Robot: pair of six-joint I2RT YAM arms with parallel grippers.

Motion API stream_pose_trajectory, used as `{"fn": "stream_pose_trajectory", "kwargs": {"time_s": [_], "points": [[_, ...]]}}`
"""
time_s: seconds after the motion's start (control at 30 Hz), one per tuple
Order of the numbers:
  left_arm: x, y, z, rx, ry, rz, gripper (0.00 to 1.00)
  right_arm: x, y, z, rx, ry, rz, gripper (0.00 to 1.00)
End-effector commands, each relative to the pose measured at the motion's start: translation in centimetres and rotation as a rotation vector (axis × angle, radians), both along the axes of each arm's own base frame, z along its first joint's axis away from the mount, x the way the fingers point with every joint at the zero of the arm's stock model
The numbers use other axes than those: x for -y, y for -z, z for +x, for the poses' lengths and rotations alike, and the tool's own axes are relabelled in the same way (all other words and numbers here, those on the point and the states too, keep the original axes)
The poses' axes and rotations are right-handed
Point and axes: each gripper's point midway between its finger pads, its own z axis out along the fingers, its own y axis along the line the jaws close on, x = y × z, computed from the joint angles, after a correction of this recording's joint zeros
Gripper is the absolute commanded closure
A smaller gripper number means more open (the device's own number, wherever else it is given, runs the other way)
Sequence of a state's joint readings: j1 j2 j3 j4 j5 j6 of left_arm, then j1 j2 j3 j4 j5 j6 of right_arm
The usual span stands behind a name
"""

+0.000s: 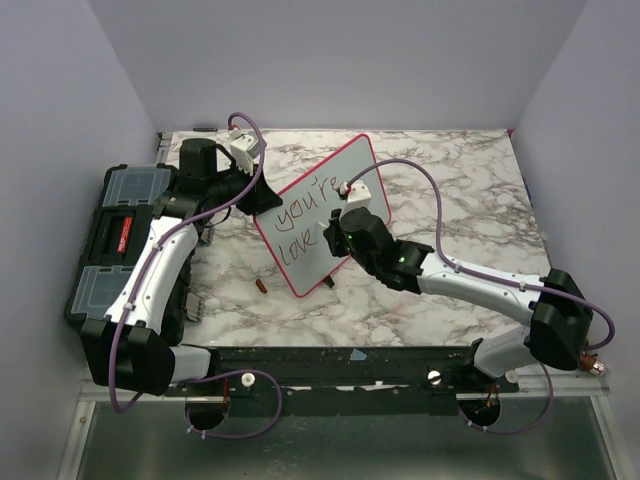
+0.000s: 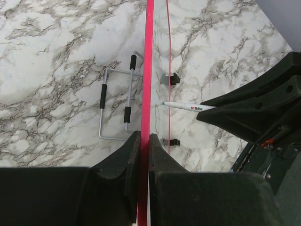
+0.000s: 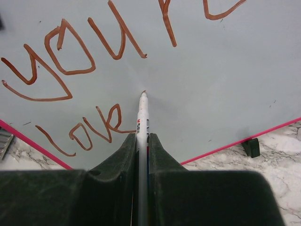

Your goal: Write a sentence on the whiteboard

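Observation:
The whiteboard [image 1: 318, 215], grey-white with a red-pink frame, stands tilted up on the marble table. It carries brown writing "you're" over "love". My left gripper [image 1: 243, 192] is shut on the board's left edge; the left wrist view shows the pink frame [image 2: 146, 94] edge-on between the closed fingers [image 2: 126, 155]. My right gripper [image 1: 338, 222] is shut on a white marker [image 3: 142, 127], its tip touching the board [image 3: 211, 84] just right of "love". The marker also shows in the left wrist view [image 2: 188, 107].
A black toolbox [image 1: 125, 235] with clear-lidded compartments sits at the left table edge. A small brown marker cap [image 1: 262, 286] lies on the marble in front of the board. A wire stand [image 2: 115, 106] lies flat behind the board. Grey walls enclose the table.

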State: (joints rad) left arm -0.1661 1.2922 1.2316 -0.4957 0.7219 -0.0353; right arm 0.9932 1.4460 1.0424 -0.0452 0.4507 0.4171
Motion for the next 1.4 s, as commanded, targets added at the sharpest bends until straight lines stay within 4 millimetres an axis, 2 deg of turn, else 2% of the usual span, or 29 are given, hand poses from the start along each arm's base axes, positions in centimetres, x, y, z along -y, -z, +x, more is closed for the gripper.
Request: {"fn": "stream_pose_trajectory", "kwargs": {"time_s": [0.0, 0.87, 1.17, 1.37], "points": [[-0.3, -1.5, 0.5, 0.101, -0.015, 0.022, 1.0, -1.2, -0.9, 0.2, 0.015, -0.038, 0.034, 0.99], [-0.3, -1.4, 0.5, 0.097, -0.015, 0.024, 1.0, -1.7, 2.0, -1.4, -0.072, -0.102, 0.031, 0.99], [-0.3, -1.3, 0.5, 0.095, -0.016, 0.025, 1.0, -1.1, 3.5, -2.0, -0.105, -0.1, 0.014, 0.99], [-0.3, -1.3, 0.5, 0.096, -0.016, 0.025, 1.0, -0.1, 3.8, -1.8, -0.106, -0.059, -0.006, 0.99]]}}
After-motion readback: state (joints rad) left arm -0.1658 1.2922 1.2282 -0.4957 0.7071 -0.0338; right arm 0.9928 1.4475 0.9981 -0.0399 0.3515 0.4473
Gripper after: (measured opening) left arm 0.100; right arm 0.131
